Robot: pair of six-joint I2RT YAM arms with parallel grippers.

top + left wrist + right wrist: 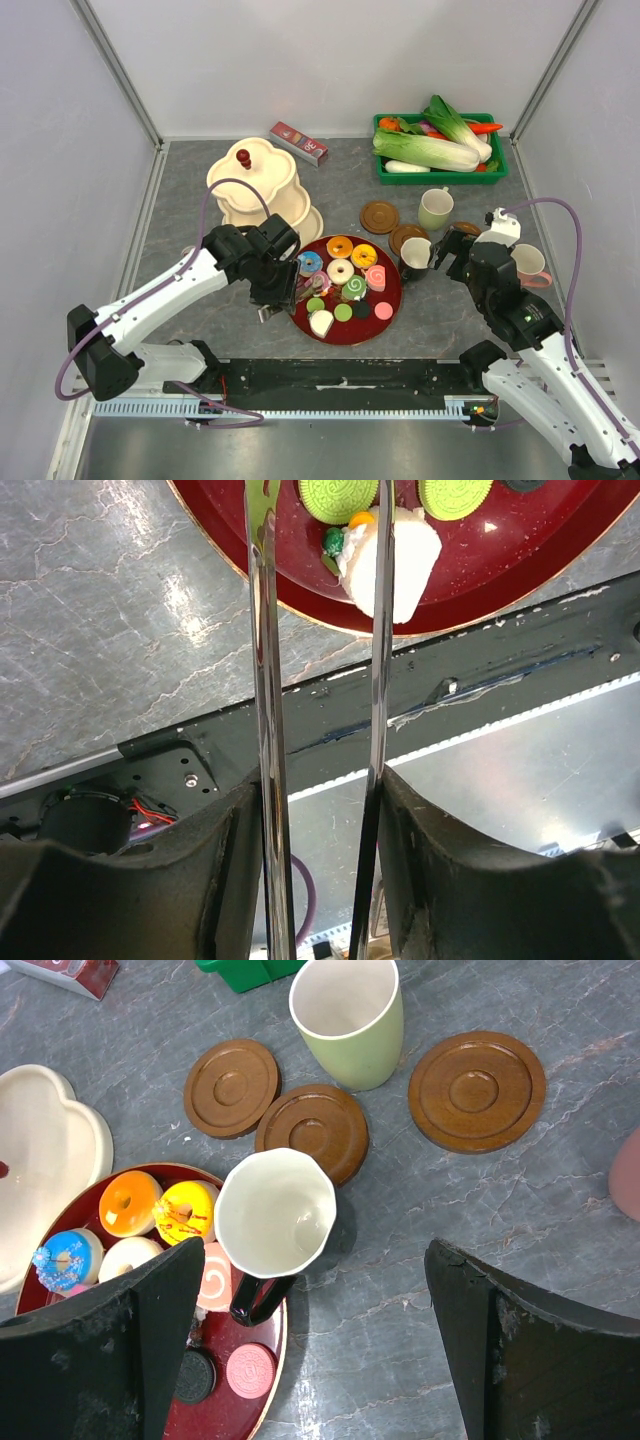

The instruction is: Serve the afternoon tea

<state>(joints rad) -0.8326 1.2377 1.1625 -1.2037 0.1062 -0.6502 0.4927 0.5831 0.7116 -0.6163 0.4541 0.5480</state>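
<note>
Left jaws hold tongs (263,680); three coasters (379,216), three mugs (435,208).

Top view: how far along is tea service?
Nothing served: tiered stand looks bare, sweets on the red tray, green mug off the coasters. In hand: left gripper holds tongs, empty, over the sweets; right gripper open over the black-and-white mug. Left: all plating.

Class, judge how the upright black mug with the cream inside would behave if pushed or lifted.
The black mug with the cream inside looks rigid and smooth, so it may slip in a grip. Empty and upright, it is probably light; a push near its rim could tip it.
</note>
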